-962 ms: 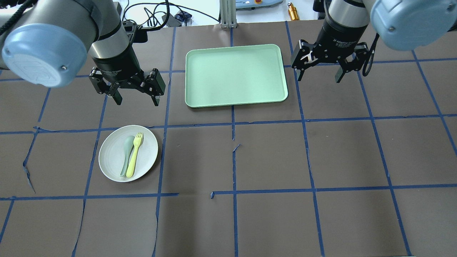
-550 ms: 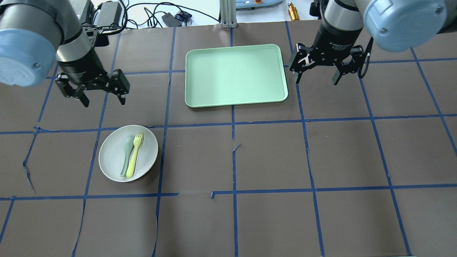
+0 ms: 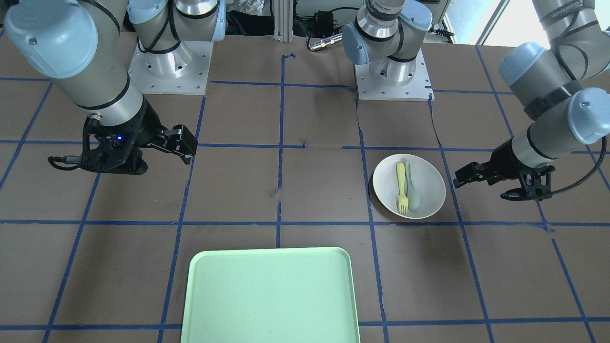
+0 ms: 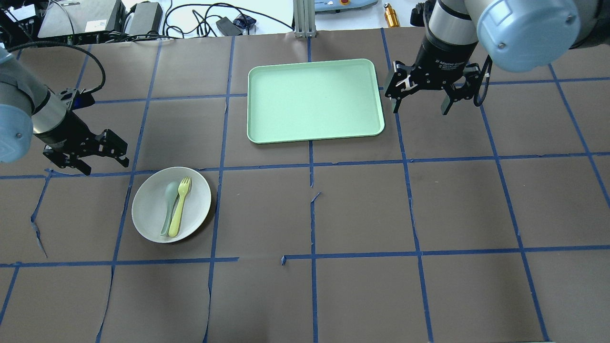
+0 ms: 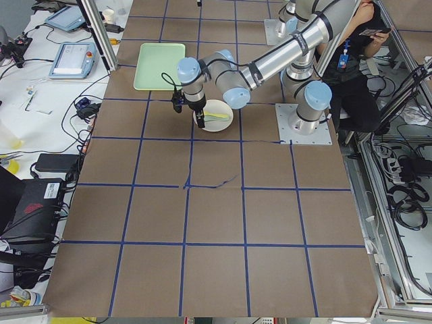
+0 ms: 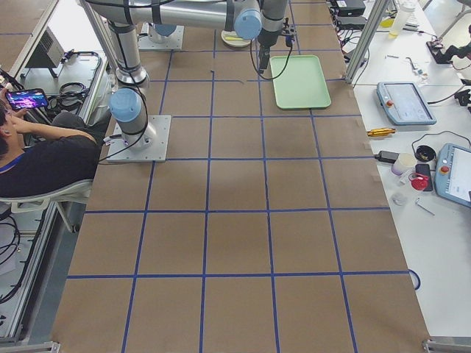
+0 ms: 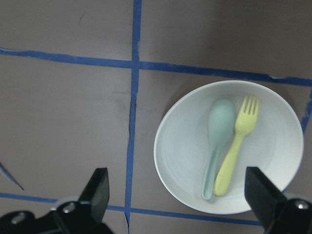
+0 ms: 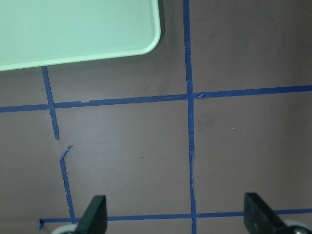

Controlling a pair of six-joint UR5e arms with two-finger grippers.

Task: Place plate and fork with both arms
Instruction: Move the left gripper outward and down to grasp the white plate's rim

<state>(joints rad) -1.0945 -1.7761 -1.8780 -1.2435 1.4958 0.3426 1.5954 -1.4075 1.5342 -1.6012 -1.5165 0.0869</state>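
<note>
On the bench, toward its left side, the plate carries the fork, which lies against a grey-green spoon. The left claw hovers just beside the plate's rim, spread wide and empty. The right claw hangs released beside the tray. The risk is that pinching the fork drags the spoon along or tips the plate.

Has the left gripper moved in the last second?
Yes: the black left gripper swung leftward in the overhead view, away from the rectangular mint-green tray.
</note>
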